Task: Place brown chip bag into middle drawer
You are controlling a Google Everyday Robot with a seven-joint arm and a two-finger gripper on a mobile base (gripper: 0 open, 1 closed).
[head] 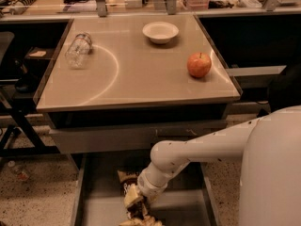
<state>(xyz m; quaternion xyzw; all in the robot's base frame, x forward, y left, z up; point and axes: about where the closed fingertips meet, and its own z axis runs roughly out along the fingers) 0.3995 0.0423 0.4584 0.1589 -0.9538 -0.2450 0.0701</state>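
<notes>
The brown chip bag (126,181) lies low in the open middle drawer (94,211), under the table's front edge. Its dark upper part with white lettering shows left of the wrist, and a pale yellow end (141,221) shows at the bottom of the view. My gripper (135,204) reaches down into the drawer from the right on the white arm and is open at the middle of the bag. The bag's middle is hidden by the gripper.
On the tabletop (136,84) stand a red apple (199,64) at the right, a white bowl (160,32) at the back and a clear bottle (78,50) lying at the left. A closed grey drawer front (103,138) sits above the open drawer. My white body (273,173) fills the lower right.
</notes>
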